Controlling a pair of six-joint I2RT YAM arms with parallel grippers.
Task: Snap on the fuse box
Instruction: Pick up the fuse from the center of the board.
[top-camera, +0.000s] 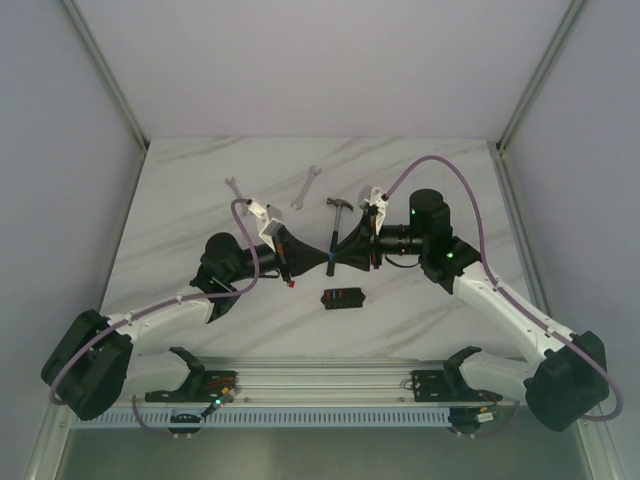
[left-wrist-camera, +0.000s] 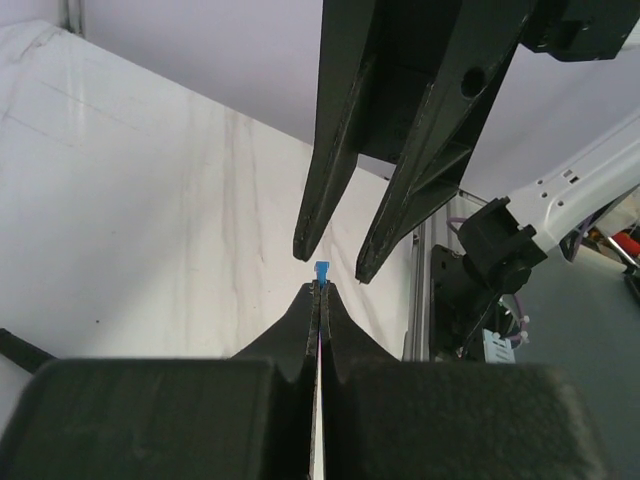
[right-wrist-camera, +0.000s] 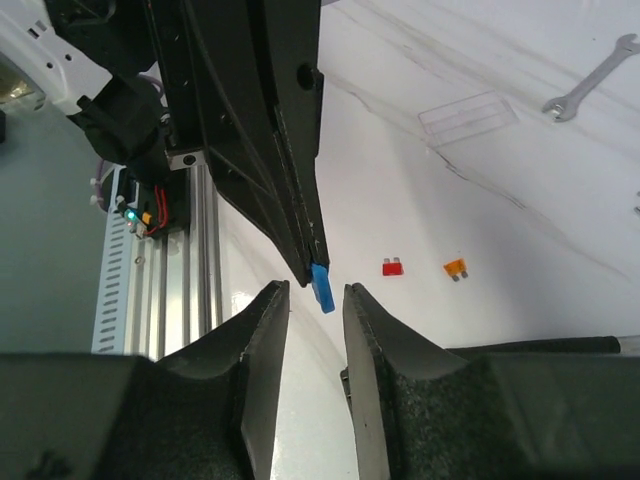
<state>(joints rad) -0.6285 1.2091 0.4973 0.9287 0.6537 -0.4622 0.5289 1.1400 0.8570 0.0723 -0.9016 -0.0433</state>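
Note:
The fuse box is a small black box with coloured fuses on its face. It lies flat on the table, just in front of both grippers. My left gripper is shut on a small blue fuse that sticks out past its tips. My right gripper is open. It faces the left one tip to tip, with one finger on each side of the blue fuse and not touching it. In the left wrist view the right gripper hangs just above the fuse.
A black-handled hammer lies just behind the grippers. Two wrenches lie further back. A loose red fuse, an orange fuse and a clear plastic lid lie on the table. The aluminium rail runs along the near edge.

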